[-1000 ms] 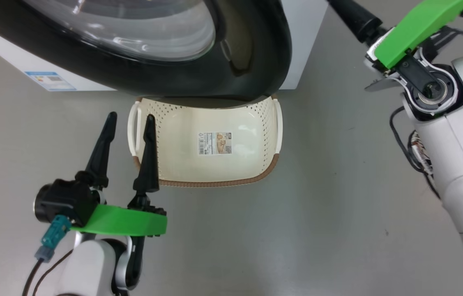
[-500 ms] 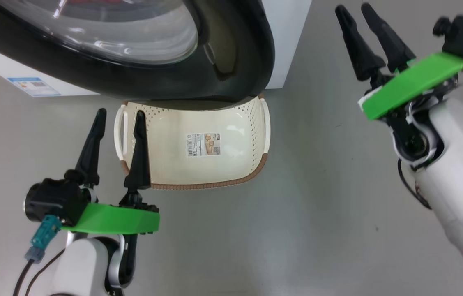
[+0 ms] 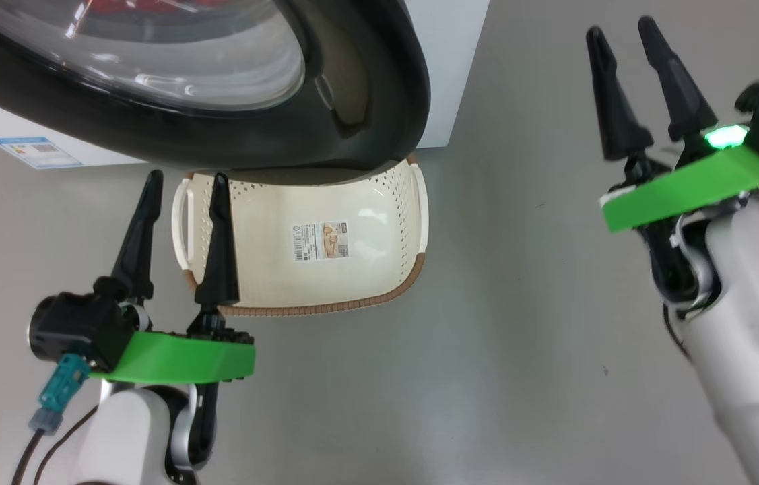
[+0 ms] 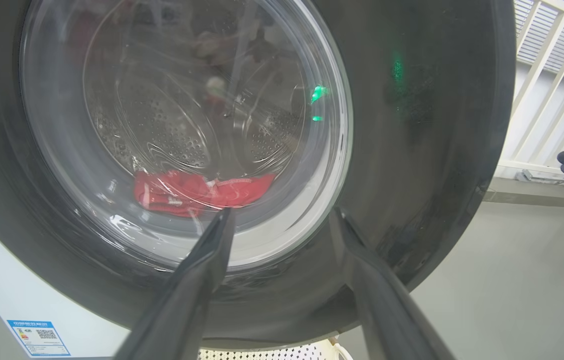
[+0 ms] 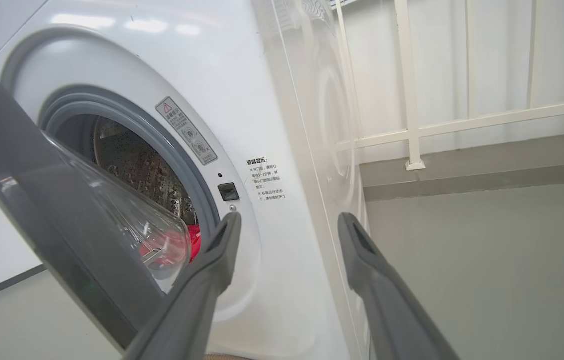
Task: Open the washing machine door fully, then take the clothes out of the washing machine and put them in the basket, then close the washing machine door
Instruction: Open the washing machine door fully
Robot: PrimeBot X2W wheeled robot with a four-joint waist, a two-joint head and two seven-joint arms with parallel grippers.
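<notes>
With the washing machine door (image 3: 379, 101) part-open above the basket (image 3: 325, 306), I hold my right hand (image 3: 620, 27) wide near it for swinging; left hand (image 3: 187, 178) wide, empty.

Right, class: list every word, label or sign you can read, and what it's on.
"温馨提示:" heads the notice on the washing machine front; smaller lines unreadable.
Grey sticker beside the seal: warning triangle, text too small.
Blue label low on the front: QR code, text too small.
Paper label in the basket: barcode, text blurred.
</notes>
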